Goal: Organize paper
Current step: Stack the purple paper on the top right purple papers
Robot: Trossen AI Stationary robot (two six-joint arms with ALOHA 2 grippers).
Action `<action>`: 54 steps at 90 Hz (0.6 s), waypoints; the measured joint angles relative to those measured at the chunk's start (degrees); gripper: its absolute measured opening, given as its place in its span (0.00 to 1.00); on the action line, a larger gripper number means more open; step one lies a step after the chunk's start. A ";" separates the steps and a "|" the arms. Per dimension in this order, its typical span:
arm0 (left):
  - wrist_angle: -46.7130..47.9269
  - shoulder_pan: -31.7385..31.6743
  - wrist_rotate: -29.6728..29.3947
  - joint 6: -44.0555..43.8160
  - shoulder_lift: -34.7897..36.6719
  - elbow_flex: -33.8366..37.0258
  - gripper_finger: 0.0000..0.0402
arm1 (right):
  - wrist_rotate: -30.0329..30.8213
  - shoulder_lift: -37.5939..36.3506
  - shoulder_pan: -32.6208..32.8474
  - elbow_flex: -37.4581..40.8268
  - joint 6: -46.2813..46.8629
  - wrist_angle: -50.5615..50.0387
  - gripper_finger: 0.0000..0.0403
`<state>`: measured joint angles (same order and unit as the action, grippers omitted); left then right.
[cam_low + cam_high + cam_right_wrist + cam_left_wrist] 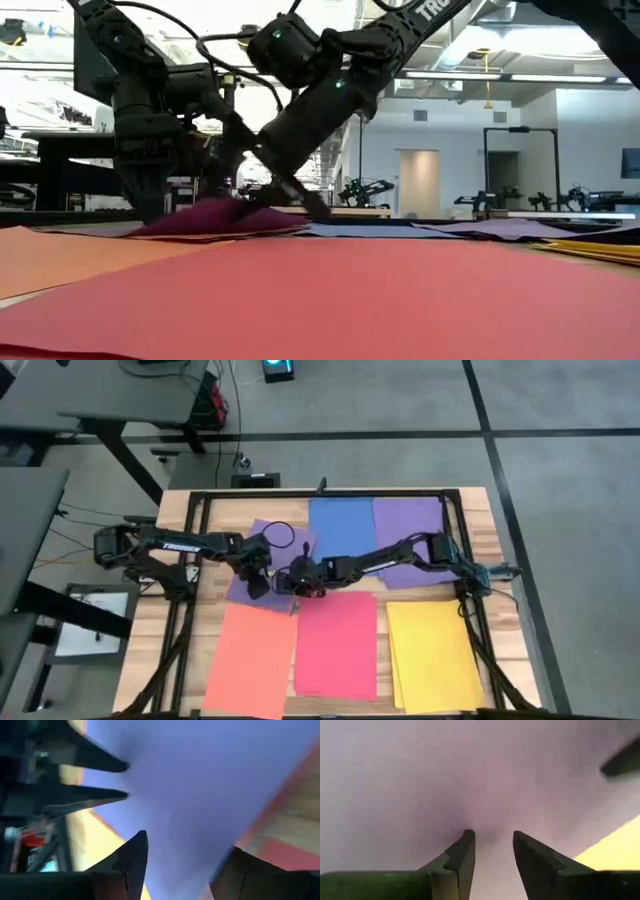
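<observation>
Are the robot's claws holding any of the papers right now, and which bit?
Neither clearly grips one. Both the left gripper and the right gripper are open, pressed down on the left purple sheet, which bunches up between them.

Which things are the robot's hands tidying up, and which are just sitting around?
For the job:
- purple sheet under both hands, bunched up
- second purple sheet
- blue sheet
- orange sheet
- pink sheet
- yellow sheets
- left hand, right hand

Just sitting around:
- grey desk
- cables on the floor
</observation>
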<state>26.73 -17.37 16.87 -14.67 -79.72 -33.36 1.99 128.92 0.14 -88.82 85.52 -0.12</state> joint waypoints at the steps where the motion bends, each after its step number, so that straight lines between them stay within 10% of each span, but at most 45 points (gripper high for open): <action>1: -0.01 0.00 0.01 -0.01 0.00 0.00 0.29 | 0.39 0.00 0.00 0.00 -0.01 0.12 0.40; 21: 0.02 0.00 -0.01 -0.24 0.00 -0.06 0.29 | 4.16 1.21 -1.31 -0.01 -0.28 2.24 0.36; 54: 15.13 0.04 -0.40 1.64 1.69 -10.29 0.29 | 4.10 -1.67 -2.48 0.00 -9.41 -2.18 0.01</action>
<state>41.86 -17.32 16.47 -13.03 -78.03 -43.65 6.09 127.26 -2.33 -88.81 76.11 -2.30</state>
